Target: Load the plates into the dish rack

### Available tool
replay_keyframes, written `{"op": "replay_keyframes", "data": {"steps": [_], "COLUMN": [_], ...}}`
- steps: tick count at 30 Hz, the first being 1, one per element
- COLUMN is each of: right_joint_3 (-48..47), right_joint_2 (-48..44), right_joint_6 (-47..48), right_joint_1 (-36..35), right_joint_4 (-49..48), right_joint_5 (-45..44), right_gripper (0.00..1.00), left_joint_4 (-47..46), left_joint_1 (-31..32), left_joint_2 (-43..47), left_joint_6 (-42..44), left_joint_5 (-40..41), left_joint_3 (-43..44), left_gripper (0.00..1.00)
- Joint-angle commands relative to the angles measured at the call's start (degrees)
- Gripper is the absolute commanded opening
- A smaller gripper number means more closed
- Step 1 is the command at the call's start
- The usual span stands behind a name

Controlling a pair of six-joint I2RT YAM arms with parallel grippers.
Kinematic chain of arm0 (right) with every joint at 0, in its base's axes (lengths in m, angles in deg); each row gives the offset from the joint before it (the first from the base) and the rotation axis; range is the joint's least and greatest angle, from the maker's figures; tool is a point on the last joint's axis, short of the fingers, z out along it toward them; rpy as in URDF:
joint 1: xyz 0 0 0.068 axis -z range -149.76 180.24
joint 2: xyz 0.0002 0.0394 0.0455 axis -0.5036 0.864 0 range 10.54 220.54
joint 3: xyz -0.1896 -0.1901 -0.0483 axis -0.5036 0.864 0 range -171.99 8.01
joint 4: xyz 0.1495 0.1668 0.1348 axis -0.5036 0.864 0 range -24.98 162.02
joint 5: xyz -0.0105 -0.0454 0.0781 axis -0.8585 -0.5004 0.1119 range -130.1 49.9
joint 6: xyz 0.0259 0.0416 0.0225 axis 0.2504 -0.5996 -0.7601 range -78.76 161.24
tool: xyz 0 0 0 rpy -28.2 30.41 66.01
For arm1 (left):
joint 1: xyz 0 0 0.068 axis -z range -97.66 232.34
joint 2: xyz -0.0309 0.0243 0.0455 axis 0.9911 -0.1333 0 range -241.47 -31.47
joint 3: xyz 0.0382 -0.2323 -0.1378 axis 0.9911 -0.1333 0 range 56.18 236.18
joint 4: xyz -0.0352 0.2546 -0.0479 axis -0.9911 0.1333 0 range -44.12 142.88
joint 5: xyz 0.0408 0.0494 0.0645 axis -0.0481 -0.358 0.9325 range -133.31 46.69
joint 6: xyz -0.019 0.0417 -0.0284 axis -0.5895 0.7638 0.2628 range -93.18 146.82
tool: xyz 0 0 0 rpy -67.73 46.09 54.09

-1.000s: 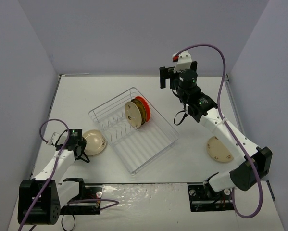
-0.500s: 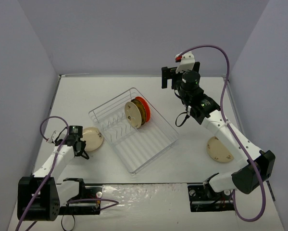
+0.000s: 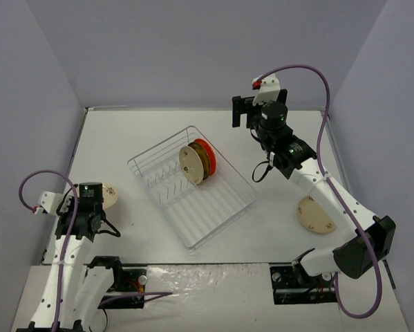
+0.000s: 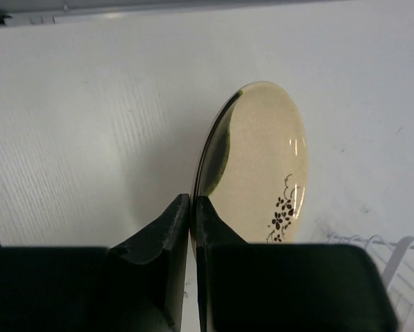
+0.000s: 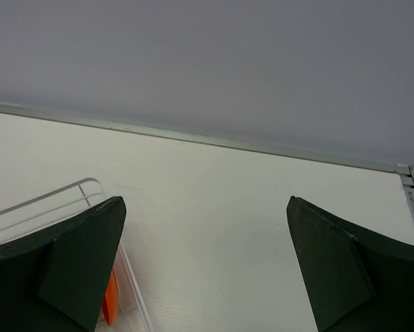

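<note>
My left gripper (image 3: 101,202) is shut on the rim of a cream plate (image 3: 110,193) with small dark flower marks. It holds the plate on edge above the table at the left; the left wrist view shows the plate (image 4: 262,166) pinched between the shut gripper (image 4: 191,200). The white wire dish rack (image 3: 213,214) lies mid-table. A cream plate (image 3: 190,164), a mustard-brown plate (image 3: 205,163) and an orange-red plate (image 3: 207,148) stand in its prongs. Another cream plate (image 3: 316,214) lies flat at the right. My right gripper (image 3: 245,112) is open and empty, high behind the rack.
Grey walls close the table on the left, back and right. A rack corner (image 4: 393,249) shows at the lower right of the left wrist view. The right wrist view shows the open gripper (image 5: 205,200), the rack's rim (image 5: 54,194) and the orange-red plate's edge (image 5: 111,304).
</note>
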Motion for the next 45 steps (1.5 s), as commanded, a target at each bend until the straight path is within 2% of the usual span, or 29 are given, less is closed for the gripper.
{"op": "replay_keyframes", "data": {"steps": [1, 4, 6, 8, 9, 10, 12, 13, 14, 17, 19, 22, 25, 27, 30, 33, 34, 36, 37, 38, 40, 45], "right_joint_3": [-0.65, -0.53, -0.51, -0.35, -0.28, -0.27, -0.44, -0.44, -0.44, -0.33, -0.06, -1.0, -1.56, -1.94, -2.45, -3.25, -3.43, -3.72, -3.83, -3.91, -4.21, -6.98], "right_joint_2": [-1.7, -1.79, -1.79, -1.79, -1.79, -1.79, -1.88, -1.88, -1.81, -2.16, -2.43, -2.26, -2.48, -2.93, -3.41, -3.9, -3.99, -4.14, -4.12, -4.01, -3.57, -1.18], "right_joint_6": [-0.39, -0.09, 0.03, 0.35, 0.43, 0.44, 0.94, 1.18, 1.23, 2.1, 2.58, 2.4, 2.29, 1.58, 1.48, 1.23, 1.14, 0.85, 0.7, 0.45, -0.22, -1.47], "right_joint_1": [0.42, 0.34, 0.42, 0.42, 0.5, 0.51, 0.77, 0.92, 0.94, 1.78, 2.18, 2.66, 2.95, 2.97, 3.05, 3.05, 3.05, 3.05, 3.05, 3.05, 3.05, 3.05], "right_joint_4": [-4.87, -4.95, -4.96, -5.05, -5.2, -5.14, -5.1, -5.05, -5.04, -5.18, -5.24, -3.62, -3.21, -2.4, -1.56, -0.83, -0.74, -0.44, -0.34, -0.3, -0.16, 2.45], "right_joint_5": [0.08, 0.01, -0.15, -0.15, -0.07, -0.06, 0.06, 0.1, 0.11, 0.71, 1.04, -0.73, -1.27, -1.72, -1.59, -1.91, -1.82, -1.38, -1.2, -1.14, -1.18, -1.7], "right_gripper": [1.0, 1.0, 1.0, 1.0, 1.0, 1.0, 1.0, 1.0, 1.0, 1.0, 1.0, 1.0, 0.99, 0.99, 0.99, 0.99, 0.99, 0.99, 0.99, 0.99, 0.98, 0.98], "left_joint_4": [0.5, -6.99, -20.38, -33.37, -42.74, -43.92, -54.32, -55.55, -55.87, -56.04, -59.48, -62.26, -51.75, -43.97, -32.52, -9.7, -4.29, 9.9, 16.3, 20.18, 22.05, 20.43], "left_joint_1": [-0.1, -0.09, -0.01, 0.0, 0.07, 0.0, 0.08, 0.23, 0.47, 3.27, 5.22, 9.24, 10.26, 10.36, 10.3, 10.62, 10.63, 11.14, 11.56, 12.04, 12.96, 14.52], "left_joint_2": [1.42, 1.3, 1.08, 0.36, -1.05, -1.23, -6.07, -9.05, -9.66, -18.03, -19.61, -21.28, -25.19, -27.82, -33.18, -38.38, -38.41, -41.94, -43.45, -44.47, -45.88, -48.84], "left_joint_6": [-0.06, 6.32, 18.43, 31.78, 34.27, 37.5, 47.46, 52.67, 53.73, 66.49, 78.78, 94.05, 106.9, 111.97, 126.37, 145.64, 151.83, 174.79, 181.31, 184.56, 189.31, 193.53], "left_joint_5": [9.53, 10.12, 5.57, -4.83, -8.04, -11.88, -24.46, -31.13, -32.5, -43.36, -53.3, -63.69, -78.74, -83.34, -94.41, -100.61, -101.08, -99.32, -97.73, -96.35, -94.98, -91.62], "left_joint_3": [7.77, 11.42, 11.64, 9.72, 9.19, 9.04, 13.7, 17.47, 18.24, 27.27, 28.41, 27.61, 33.57, 37.31, 45.7, 52.93, 54.62, 58.17, 59.49, 60.15, 60.38, 60.89], "left_gripper": [0.0, 0.0, 0.0, 0.0, 0.0, 0.0, 0.0, 0.0, 0.0, 0.0, 0.0, 0.0, 0.0, 0.0, 0.0, 0.0, 0.0, 0.0, 0.0, 0.0, 0.0, 0.0]}}
